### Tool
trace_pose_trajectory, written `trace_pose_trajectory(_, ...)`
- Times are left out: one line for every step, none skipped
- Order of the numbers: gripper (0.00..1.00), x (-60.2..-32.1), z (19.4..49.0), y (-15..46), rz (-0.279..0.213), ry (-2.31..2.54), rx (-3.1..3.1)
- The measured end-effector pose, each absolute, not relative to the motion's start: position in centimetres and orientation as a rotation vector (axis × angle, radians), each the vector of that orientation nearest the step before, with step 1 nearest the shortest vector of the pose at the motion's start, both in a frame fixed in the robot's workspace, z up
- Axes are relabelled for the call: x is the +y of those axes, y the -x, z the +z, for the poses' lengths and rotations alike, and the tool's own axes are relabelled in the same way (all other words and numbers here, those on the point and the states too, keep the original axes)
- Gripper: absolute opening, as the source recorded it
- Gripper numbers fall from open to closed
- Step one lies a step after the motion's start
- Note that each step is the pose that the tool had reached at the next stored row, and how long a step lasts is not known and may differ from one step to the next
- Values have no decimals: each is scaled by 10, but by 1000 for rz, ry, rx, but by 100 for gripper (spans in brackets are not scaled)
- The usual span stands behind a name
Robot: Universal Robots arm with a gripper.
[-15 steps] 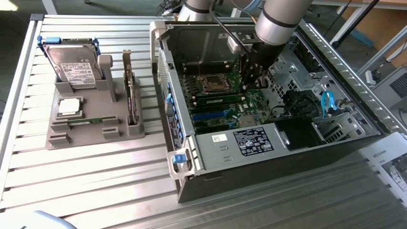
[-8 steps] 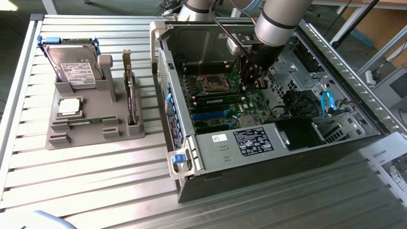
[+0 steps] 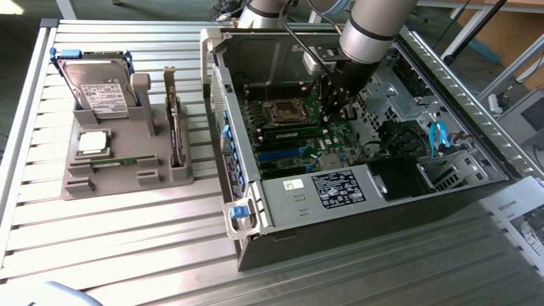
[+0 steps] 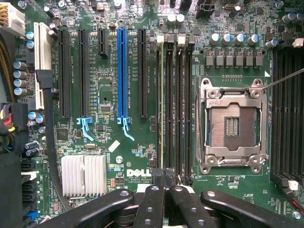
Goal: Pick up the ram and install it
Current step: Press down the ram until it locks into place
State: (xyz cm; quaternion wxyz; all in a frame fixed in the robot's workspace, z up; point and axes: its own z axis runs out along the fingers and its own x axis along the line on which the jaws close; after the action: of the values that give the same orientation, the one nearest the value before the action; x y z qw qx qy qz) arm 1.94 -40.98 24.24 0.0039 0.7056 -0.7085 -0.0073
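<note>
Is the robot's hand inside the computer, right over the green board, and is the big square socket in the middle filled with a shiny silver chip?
Not quite. The gripper is inside the computer case over the green motherboard, but the square processor socket is empty: the wrist view shows its bare contacts, no silver chip seated in it.
</note>
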Motion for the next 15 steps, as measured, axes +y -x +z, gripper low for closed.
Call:
trace_pose_trajectory(10, -410, 242, -21, -23, -2212, -2220)
trace_pose_trajectory(10, -410, 242, -22, -23, -2212, -2220)
trace_pose_trajectory(10, -410, 242, -23, -23, -2212, -2220)
trace_pose_trajectory(10, -410, 242, -25, -23, -2212, -2220)
trace_pose_trajectory(10, -410, 242, -26, -23, -2211, -2220)
trace_pose_trajectory(10, -410, 242, -27, -23, -2211, -2220)
trace_pose_trajectory(10, -410, 242, -27, -23, -2212, -2220)
trace_pose_trajectory(10, -410, 242, -27, -23, -2211, -2220)
trace_pose_trajectory(10, -410, 242, -27, -23, -2211, -2220)
trace_pose_trajectory(10, -410, 242, -27, -23, -2211, -2220)
trace_pose_trajectory(10, -410, 242, -27, -23, -2211, -2220)
trace_pose_trajectory(10, -410, 242, -27, -23, -2212, -2220)
trace_pose_trajectory(10, -410, 241, -27, -22, -2212, -2221)
trace_pose_trajectory(10, -410, 241, -27, -21, -2213, -2221)
trace_pose_trajectory(10, -410, 240, -27, -20, -2213, -2221)
